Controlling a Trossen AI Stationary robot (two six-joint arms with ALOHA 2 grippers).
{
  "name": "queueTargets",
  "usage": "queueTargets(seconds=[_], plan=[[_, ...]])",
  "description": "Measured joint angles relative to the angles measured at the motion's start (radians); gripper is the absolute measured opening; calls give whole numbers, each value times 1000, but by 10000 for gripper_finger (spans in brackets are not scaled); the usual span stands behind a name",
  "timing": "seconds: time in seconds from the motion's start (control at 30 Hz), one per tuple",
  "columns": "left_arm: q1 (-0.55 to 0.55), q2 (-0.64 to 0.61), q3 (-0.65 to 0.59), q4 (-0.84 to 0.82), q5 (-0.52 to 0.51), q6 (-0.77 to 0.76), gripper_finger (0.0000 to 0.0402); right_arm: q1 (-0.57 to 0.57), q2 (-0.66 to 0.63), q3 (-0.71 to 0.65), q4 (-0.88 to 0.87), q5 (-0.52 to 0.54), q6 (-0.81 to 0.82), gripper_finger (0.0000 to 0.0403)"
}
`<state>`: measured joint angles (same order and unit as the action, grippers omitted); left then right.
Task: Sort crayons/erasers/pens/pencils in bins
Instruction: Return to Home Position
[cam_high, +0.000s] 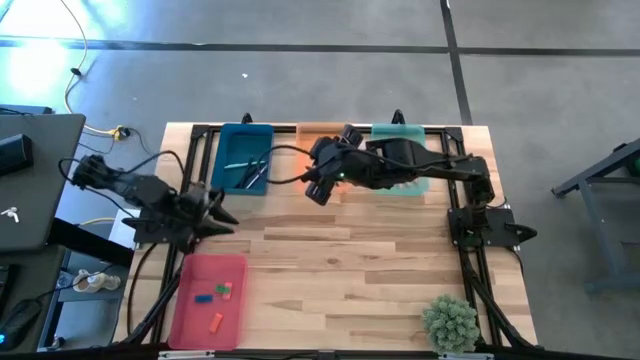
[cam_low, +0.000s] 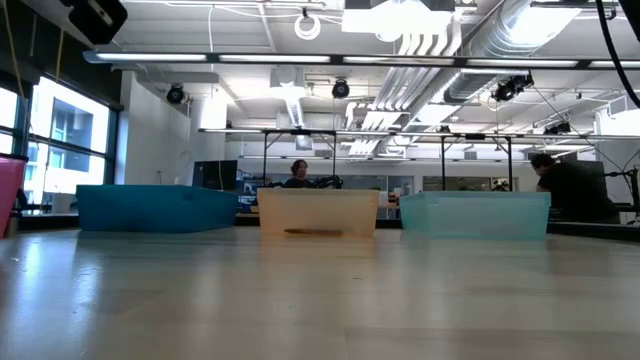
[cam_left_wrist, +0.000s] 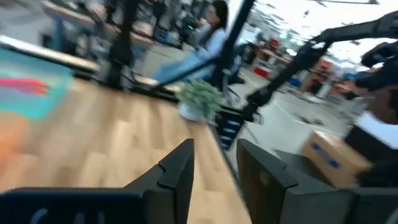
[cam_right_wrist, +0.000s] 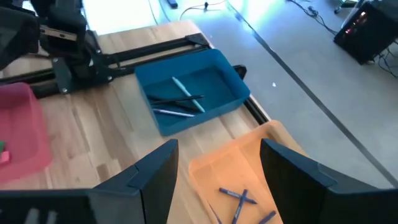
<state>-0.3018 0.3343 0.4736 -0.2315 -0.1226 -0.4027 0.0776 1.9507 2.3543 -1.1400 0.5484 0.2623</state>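
Four bins are on the table. In the high view the dark teal-blue bin (cam_high: 245, 160) sits far left and holds slim sticks, one silver-grey (cam_right_wrist: 174, 112). The orange bin (cam_right_wrist: 249, 168) holds short dark blue sticks (cam_right_wrist: 239, 199). The mint green bin (cam_high: 405, 150) is partly under my right arm. The pink-red bin (cam_high: 210, 295) at the near left holds small erasers (cam_high: 215, 295). My right gripper (cam_right_wrist: 217, 168) hangs open above the orange bin, holding nothing. My left gripper (cam_left_wrist: 216, 168) is open with a narrow gap at the table's left edge (cam_high: 225, 215).
A small green plant (cam_high: 450, 322) stands at the near right corner. Black frame rails (cam_high: 470, 250) run along the table's sides. Bare wood lies between the bins (cam_high: 350, 260). People sit in the room beyond the far edge (cam_low: 297, 172).
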Motion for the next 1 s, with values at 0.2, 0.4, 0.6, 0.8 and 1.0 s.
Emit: queueTargets(seconds=[0.2,0.4,0.6,0.8,1.0], plan=[[56,-109,0,-95,-61,103,59,-23,-2,0,0,-1,45,220],[102,-189,0,-174,-102,172,5,-44,-4,0,-2,-4,34,220],[122,-237,0,-187,-112,283,1,-69,-34,0,-21,-3,28,220],[132,-289,-44,-179,-110,301,0,-85,-76,0,-33,1,28,220],[131,-330,-140,-81,-101,296,0,-98,-94,0,-40,1,28,220]])
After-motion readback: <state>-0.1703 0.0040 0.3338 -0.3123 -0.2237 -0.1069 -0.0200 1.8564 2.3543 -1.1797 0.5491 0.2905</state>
